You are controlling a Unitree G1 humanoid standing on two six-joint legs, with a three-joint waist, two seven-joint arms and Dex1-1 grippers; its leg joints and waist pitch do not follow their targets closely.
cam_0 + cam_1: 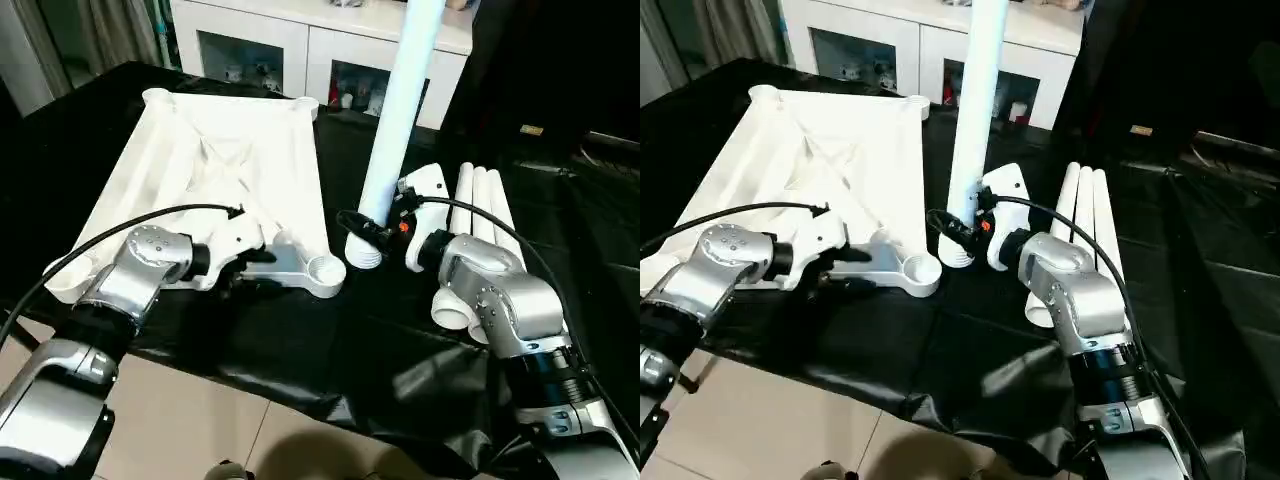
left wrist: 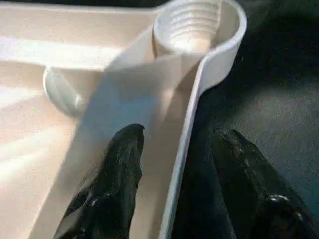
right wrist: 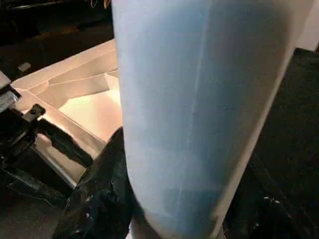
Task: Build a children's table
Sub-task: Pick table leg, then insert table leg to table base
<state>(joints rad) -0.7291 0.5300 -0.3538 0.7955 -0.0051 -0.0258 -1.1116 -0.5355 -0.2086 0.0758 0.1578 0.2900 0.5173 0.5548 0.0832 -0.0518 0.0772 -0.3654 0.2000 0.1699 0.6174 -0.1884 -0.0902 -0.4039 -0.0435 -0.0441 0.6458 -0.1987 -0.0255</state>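
White plastic tabletop (image 1: 215, 180) lies underside up on the black-sheeted worktable (image 1: 330, 340), ribs showing, round threaded corner socket (image 1: 325, 270) at its near right corner. Left eye view: left gripper (image 1: 258, 262) sits at the tabletop's near edge, just beside that socket. Right gripper (image 1: 385, 232) holds one white tube leg (image 1: 400, 120) nearly upright, its threaded lower end (image 1: 362, 250) held above the sheet just beside the socket, not in it. Three more legs (image 1: 478, 215) lie side by side on the sheet to the right, behind the right forearm. White cabinet (image 1: 300, 45) stands beyond the table. Right eye view: same layout. Left wrist view: black fingers (image 2: 112, 184) straddle the tabletop's rim, one inside the tray, one outside on the sheet; whether they clamp it, cannot tell. Right wrist view: the leg fills the space between the two fingers (image 3: 97, 199), pressed from both sides, gripped; tabletop behind it.
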